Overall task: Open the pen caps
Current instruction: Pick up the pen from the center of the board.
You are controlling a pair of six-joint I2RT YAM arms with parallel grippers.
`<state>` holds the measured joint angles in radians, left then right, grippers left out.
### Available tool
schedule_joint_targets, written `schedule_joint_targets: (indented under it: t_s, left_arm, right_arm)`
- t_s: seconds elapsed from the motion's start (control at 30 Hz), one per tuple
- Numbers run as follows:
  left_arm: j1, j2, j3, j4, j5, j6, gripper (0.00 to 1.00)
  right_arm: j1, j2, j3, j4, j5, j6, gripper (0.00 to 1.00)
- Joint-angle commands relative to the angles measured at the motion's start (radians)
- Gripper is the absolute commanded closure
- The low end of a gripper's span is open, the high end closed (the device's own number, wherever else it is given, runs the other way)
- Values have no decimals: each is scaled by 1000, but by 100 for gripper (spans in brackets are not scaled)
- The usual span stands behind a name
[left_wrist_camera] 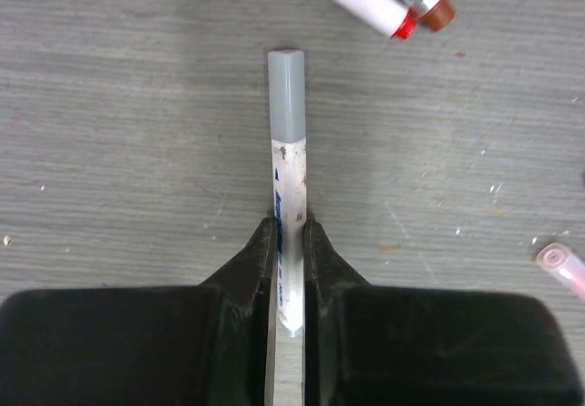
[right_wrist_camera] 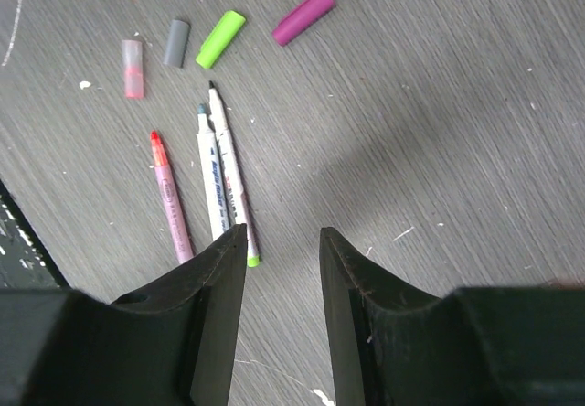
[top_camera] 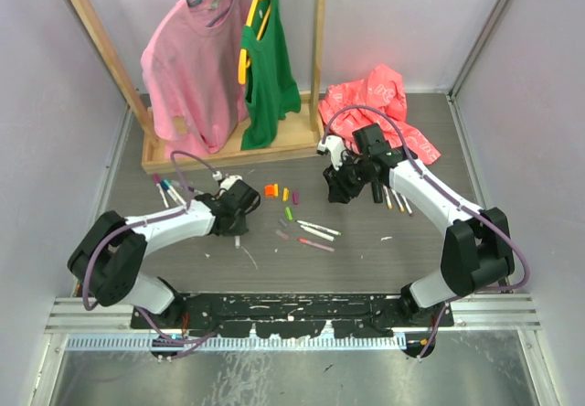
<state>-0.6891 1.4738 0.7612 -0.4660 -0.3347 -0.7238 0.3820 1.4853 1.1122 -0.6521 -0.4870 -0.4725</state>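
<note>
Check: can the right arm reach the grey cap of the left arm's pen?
Probably yes: the left jaws grip the pen, its grey cap sticks out free, and the right jaws are open, empty.

This looks like a robot lab: two robot arms (top_camera: 174, 228) stand on a grey table (top_camera: 366, 264) with plain walls (top_camera: 55, 150) around (like a box).

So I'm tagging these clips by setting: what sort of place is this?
Probably a robot test cell: plain wall panels enclose a grey table with a clothes rack and scattered pens.
</note>
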Motion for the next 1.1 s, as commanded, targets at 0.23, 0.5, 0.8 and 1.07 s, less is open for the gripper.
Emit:
schedule_joint_targets:
  t_s: [0.23, 0.5, 0.8, 1.07]
  left_arm:
    - [6, -370, -107, 97, 201, 10, 100]
    - [6, -547, -265, 670, 483, -102, 100]
    - [-45, -413, -269, 1217, 421, -207, 100]
    - [-268, -332, -231, 1413, 68, -4, 100]
  right_arm:
    - [-4, -91, -9, 25, -218, 8, 57]
    - [-30, -111, -23, 94, -524, 117, 57]
    - [-133, -135, -192, 602, -886, 606, 48]
    - [-130, -219, -290, 916, -883, 844, 30]
